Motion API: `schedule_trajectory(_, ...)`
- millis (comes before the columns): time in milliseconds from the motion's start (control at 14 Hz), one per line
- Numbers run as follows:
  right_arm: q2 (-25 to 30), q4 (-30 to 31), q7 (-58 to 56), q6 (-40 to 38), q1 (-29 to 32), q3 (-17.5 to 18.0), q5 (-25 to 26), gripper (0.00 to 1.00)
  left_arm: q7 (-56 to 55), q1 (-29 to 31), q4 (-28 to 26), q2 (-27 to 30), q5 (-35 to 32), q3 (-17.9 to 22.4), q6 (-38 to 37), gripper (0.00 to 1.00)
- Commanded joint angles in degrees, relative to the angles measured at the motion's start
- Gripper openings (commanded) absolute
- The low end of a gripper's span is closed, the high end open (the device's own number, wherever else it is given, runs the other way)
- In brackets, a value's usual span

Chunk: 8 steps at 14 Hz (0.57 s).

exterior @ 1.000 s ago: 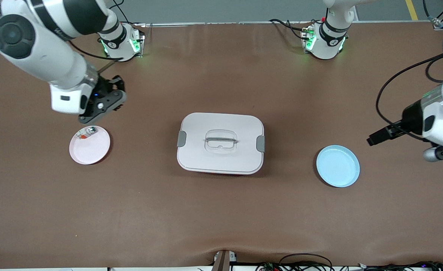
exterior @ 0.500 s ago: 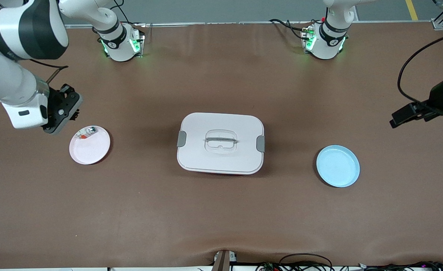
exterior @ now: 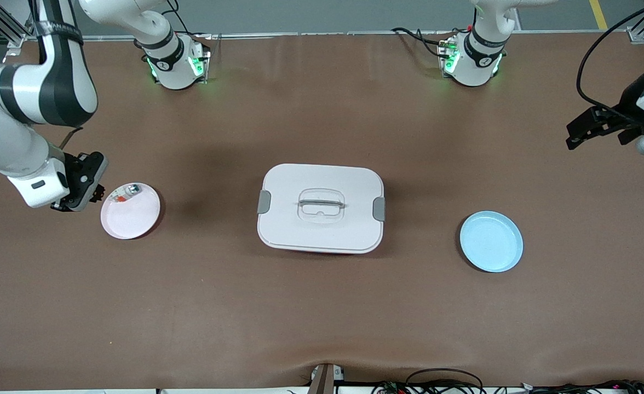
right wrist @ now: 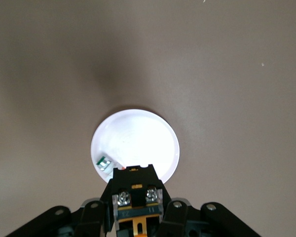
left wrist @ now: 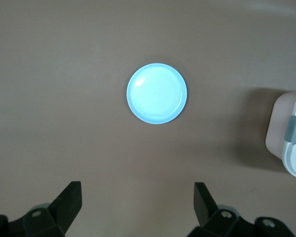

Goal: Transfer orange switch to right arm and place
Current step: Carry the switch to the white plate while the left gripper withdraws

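Observation:
My right gripper (exterior: 84, 186) hangs beside the pink plate (exterior: 131, 218), toward the right arm's end of the table. In the right wrist view it (right wrist: 136, 211) is shut on the orange switch (right wrist: 134, 185), a black block with two screws and an orange section, held over the plate's rim (right wrist: 138, 133). My left gripper (exterior: 590, 128) is open and empty, up over the table at the left arm's end. In the left wrist view its fingers (left wrist: 69, 197) stand wide apart, with the blue plate (left wrist: 157, 93) well clear of them.
A small silver-white-and-red piece (exterior: 126, 192) lies on the pink plate and shows in the right wrist view (right wrist: 104, 162). A white lidded box (exterior: 321, 208) with grey clips stands mid-table. The blue plate (exterior: 490, 241) lies empty between the box and the left arm's end.
My right gripper has swung from behind the pink plate toward the right arm's end of the table and lower. My left gripper has drawn away from the blue plate.

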<state>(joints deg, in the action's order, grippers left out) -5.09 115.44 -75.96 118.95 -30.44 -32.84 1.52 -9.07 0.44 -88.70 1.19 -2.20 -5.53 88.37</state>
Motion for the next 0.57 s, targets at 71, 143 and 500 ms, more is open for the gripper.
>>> schedule_trajectory(71, 3.2, 9.3, -4.3, 9.0, 1.5, 0.8, 1.5, 0.00, 1.2, -0.3, -2.5, 2.6, -0.1, 0.6, -0.2, 1.00)
schedule_trajectory(143, 3.1, 10.1, -5.1, 10.2, 2.0, 0.8, 1.5, 0.00, 1.2, -0.3, -2.6, 2.6, -0.1, 0.4, -0.2, 1.00)
schedule_trajectory(500, -0.7, 11.9, -8.9, 13.4, 4.0, 0.9, 1.4, 0.00, 1.2, -0.4, -2.4, 2.1, -0.1, 0.3, -0.2, 1.00)
